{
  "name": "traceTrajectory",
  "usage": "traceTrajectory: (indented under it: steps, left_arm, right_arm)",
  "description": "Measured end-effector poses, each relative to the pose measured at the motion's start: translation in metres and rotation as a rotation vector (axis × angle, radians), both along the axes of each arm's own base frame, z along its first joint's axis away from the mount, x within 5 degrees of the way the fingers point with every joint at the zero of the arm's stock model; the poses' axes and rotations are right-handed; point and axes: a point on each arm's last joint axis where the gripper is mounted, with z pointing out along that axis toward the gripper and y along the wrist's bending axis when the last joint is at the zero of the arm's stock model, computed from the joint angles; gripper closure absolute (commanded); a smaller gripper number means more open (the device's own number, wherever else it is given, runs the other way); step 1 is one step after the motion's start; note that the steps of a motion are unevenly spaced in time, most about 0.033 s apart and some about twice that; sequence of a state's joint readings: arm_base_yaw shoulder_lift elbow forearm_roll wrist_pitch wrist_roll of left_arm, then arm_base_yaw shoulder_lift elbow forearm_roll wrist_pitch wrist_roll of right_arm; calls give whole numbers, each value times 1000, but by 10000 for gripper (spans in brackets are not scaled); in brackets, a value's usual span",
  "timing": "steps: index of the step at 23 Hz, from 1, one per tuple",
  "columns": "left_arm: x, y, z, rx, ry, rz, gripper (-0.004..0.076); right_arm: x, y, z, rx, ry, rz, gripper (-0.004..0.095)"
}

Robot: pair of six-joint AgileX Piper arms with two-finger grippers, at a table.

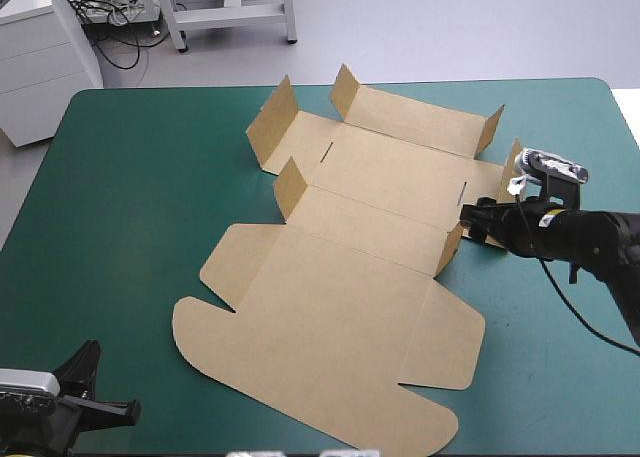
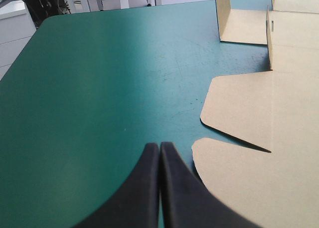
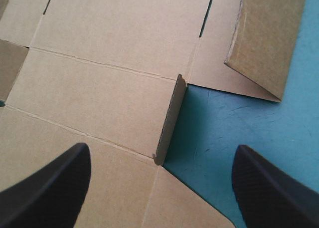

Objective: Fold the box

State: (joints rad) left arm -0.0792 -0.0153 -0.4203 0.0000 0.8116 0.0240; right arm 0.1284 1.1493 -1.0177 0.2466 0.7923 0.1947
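On the teal-green worktop (image 1: 120, 197) we see the box (image 1: 340, 307) spread out as one cut sheet of brown board, reaching from close to the far edge down to the near edge. The cover lies bare over the whole left side. Beyond the far left corner stands a white cabinet (image 1: 40, 67) on a pale grey floor (image 1: 450, 27). The sheet's broad lid panel (image 1: 330, 377), with rounded corners, lies flat at the near end. Toward the far end the narrower panels also lie flat, but their small side flaps are raised at both sides, and two thin slits are cut in the panel between them. The right gripper (image 3: 162, 147) moves well above the worktop at the box's right side with its black fingers released and wide apart. One finger is over the board and the other over the cover, and a short flap (image 3: 169, 118) stands upright just ahead, between them. Neither finger touches the board. The left gripper (image 2: 159, 147) waits near the worktop's near left corner, its fingers clenched together on nothing, near the lid panel's rounded corner but apart from it.
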Motion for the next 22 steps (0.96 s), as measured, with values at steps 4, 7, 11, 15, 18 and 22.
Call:
traceTrajectory:
  steps: [4, 7, 11, 15, 18, 22]
  left_arm:
    - [0, 0, 0, 0, 0, 0, 756]
    - [0, 0, 0, 0, 0, 0, 756]
    - [0, 0, 0, 0, 0, 0, 756]
    - [0, 0, 0, 0, 0, 0, 756]
    - [0, 0, 0, 0, 0, 0, 756]
    - [0, 0, 0, 0, 0, 0, 756]
  right_arm:
    - [35, 8, -35, 45, 141, -16, 187]
    - [57, 15, -66, 116, 242, -46, 187]
    - [70, 19, -90, 138, 321, -64, 246]
    - [74, 19, -98, 137, 344, -69, 526]
    - [75, 19, -99, 136, 341, -70, 866]
    - [75, 19, -99, 128, 330, -58, 912]
